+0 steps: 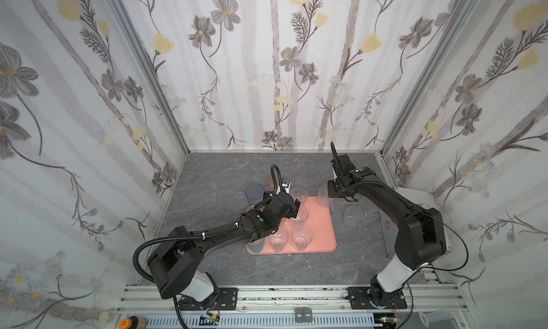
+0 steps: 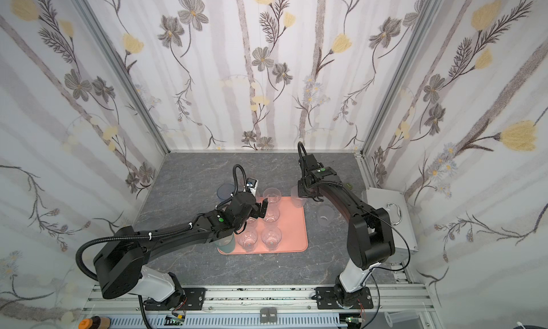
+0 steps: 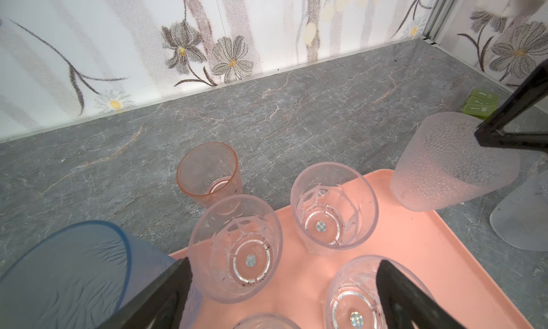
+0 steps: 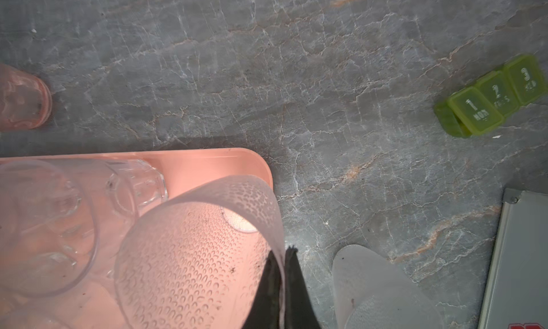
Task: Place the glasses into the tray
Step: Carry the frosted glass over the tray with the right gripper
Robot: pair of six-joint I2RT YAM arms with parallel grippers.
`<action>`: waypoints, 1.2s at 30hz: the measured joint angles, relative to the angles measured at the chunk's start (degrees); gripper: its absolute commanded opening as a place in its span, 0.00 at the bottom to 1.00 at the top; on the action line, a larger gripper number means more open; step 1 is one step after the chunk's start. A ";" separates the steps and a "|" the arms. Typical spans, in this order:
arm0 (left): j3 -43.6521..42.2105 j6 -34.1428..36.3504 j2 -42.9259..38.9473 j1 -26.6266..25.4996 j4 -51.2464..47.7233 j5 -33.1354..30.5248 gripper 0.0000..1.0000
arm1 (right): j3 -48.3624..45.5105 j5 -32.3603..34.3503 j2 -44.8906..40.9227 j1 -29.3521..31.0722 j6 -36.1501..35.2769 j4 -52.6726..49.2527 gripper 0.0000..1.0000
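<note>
The salmon-pink tray (image 1: 321, 232) lies mid-table with several clear glasses (image 1: 302, 238) standing in it. My right gripper (image 4: 284, 262) is shut on the wall of a frosted dimpled glass (image 4: 192, 253), which tilts over the tray's far right corner (image 1: 324, 197). My left gripper (image 3: 284, 271) hangs open over the tray's left part, above clear glasses (image 3: 237, 247), holding nothing. Behind the tray's left part stand a blue glass (image 3: 68, 271) and a pink glass (image 3: 207, 170). A teal glass (image 1: 256, 245) sits at the tray's near left corner. Another frosted glass (image 1: 353, 215) stands on the table right of the tray.
A green pill box (image 4: 492, 99) lies on the stone tabletop towards the far right. A grey metal box with a handle (image 2: 385, 212) stands by the right wall. A small white camera (image 1: 286, 184) sits on the left arm's wrist. Patterned walls close in three sides.
</note>
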 measured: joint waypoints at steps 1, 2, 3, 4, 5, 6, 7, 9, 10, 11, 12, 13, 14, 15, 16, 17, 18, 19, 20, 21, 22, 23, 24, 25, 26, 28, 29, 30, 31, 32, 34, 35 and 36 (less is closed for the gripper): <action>-0.02 -0.02 -0.07 0.00 -0.02 0.07 0.99 | 0.50 -0.44 0.68 0.02 -0.04 -0.02 0.00; -0.13 -0.02 -0.26 0.00 0.02 0.07 0.99 | 0.96 -0.57 1.29 0.09 -0.11 -0.02 0.00; -0.26 -0.04 -0.44 0.00 0.13 0.07 0.99 | 1.38 -0.61 1.81 0.20 -0.39 -0.02 0.00; -0.46 -0.04 -0.61 0.00 0.31 0.04 0.99 | 1.88 -0.61 2.49 0.33 -0.44 -0.04 0.00; -0.57 -0.04 -0.70 0.00 0.35 0.02 0.99 | 2.32 -0.68 3.13 0.44 -0.48 -0.02 0.00; -0.66 -0.04 -0.70 0.00 0.35 0.04 0.99 | 2.60 -0.83 3.74 0.57 -0.52 0.04 0.00; -0.76 -0.04 -0.70 0.00 0.31 0.04 0.99 | 2.86 -0.85 4.33 0.70 -0.81 -0.02 0.00; -0.79 -0.04 -0.70 0.00 0.33 0.07 0.99 | 3.28 -0.92 5.31 0.79 -0.87 -0.07 0.00; -0.79 -0.04 -0.70 0.00 0.35 0.07 0.99 | 3.54 -1.03 5.81 0.90 -0.87 -0.07 0.00; -0.79 -0.04 -0.68 0.00 0.37 0.07 0.99 | 3.69 -1.11 6.25 1.07 -0.90 -0.02 0.00; -0.79 -0.04 -0.66 0.00 0.33 0.09 0.99 | 3.78 -1.27 6.60 1.09 -0.90 -0.04 0.00; -0.79 -0.04 -0.63 0.00 0.33 0.09 0.99 | 3.89 -1.73 6.86 1.16 -0.90 -0.02 0.00; -0.79 -0.04 -0.63 0.00 0.37 0.09 0.99 | 4.02 -1.86 7.08 1.18 -0.90 0.11 0.00; -0.79 -0.04 -0.63 0.00 0.37 0.09 0.99 | 4.11 -1.86 7.17 1.22 -0.90 0.17 0.00; -0.79 -0.04 -0.63 0.00 0.35 0.09 0.99 | 4.15 -1.88 7.28 1.27 -0.90 0.35 0.00; -0.79 -0.04 -0.63 0.00 0.35 0.09 0.99 | 4.24 -1.88 7.43 1.29 -0.90 0.37 0.00; -0.81 -0.04 -0.63 0.00 0.37 0.09 0.99 | 4.31 -1.88 7.50 1.31 -0.90 0.46 0.00; -0.87 -0.04 -0.63 0.00 0.44 0.07 0.99 | 4.39 -1.88 7.65 1.31 -0.90 0.70 0.00; -0.96 -0.04 -0.63 0.00 0.46 0.07 0.99 | 4.48 -1.88 7.78 1.31 -0.90 0.90 0.01; -1.03 -0.07 -0.63 0.00 0.46 0.07 0.99 | 4.55 -1.88 7.85 1.31 -0.90 1.01 0.03; -1.11 -0.07 -0.66 0.00 0.50 0.07 0.99 | 4.66 -1.90 7.89 1.31 -0.90 1.05 0.06; -1.20 -0.09 -0.70 0.00 0.55 0.07 0.99 | 4.74 -1.90 7.91 1.31 -0.90 1.03 0.10; -1.27 -0.09 -0.74 0.00 0.57 0.07 0.99 | 4.76 -1.90 7.91 1.33 -0.90 0.98 0.15; -1.31 -0.09 -0.79 0.00 0.57 0.04 0.99 | 4.81 -1.88 7.91 1.36 -0.90 0.85 0.20; -1.31 -0.09 -0.83 0.00 0.59 0.04 0.99 | 4.85 -1.90 7.91 1.40 -0.92 0.55 0.24; -1.31 -0.09 -0.87 0.00 0.74 0.04 0.99 | 4.96 -1.90 7.69 1.46 -1.14 0.02 0.27; -1.31 -0.09 -0.87 0.00 0.74 0.02 0.99 | 4.96 -1.90 7.32 1.55 -1.11 -0.09 0.29; -1.31 -0.11 -0.87 0.00 0.74 0.02 1.00 | 4.96 -1.90 6.75 1.64 -1.11 -0.20 0.30; -1.31 -0.17 -0.87 0.00 0.74 -0.07 1.00 | 4.96 -1.90 6.14 1.75 -1.11 -0.22 0.30; -1.31 -0.46 -0.87 0.00 0.74 -0.31 1.00 | 4.87 -1.92 5.20 1.81 -1.11 -0.22 0.31; -1.62 -0.81 -0.87 0.00 0.96 -1.11 1.00 | 3.72 -2.08 2.82 1.81 -1.11 0.09 0.32; -1.88 -0.96 -0.87 0.00 0.94 -1.66 1.00 | 2.67 -2.34 1.20 1.84 -1.09 0.15 0.32; -2.10 -1.14 -0.94 0.00 0.81 -2.10 1.00 | 1.57 -2.43 -0.55 1.84 -1.07 0.13 0.32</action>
